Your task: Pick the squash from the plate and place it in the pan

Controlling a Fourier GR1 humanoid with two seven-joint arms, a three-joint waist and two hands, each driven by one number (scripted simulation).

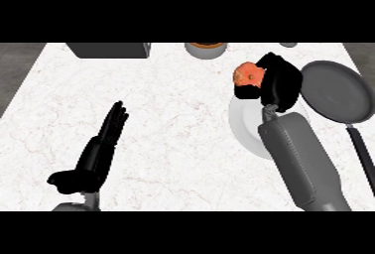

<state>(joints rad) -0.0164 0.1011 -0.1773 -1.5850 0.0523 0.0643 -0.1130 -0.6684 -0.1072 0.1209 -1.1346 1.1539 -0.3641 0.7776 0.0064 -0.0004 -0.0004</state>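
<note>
An orange squash point(250, 74) is held above the far rim of the white plate point(244, 120), with my right hand point(278, 82) curled round it from the right. Part of the squash is hidden by the fingers. The dark grey pan point(337, 92) lies just right of that hand, its black handle point(362, 151) running toward the near edge. My left hand point(104, 134) rests at the lower left with straight fingers pointing up, holding nothing.
A dark grey box point(110, 49) stands at the counter's back left. A round grey container point(206, 49) with a brown top sits at the back middle. A small grey object point(288, 44) shows at the back right edge.
</note>
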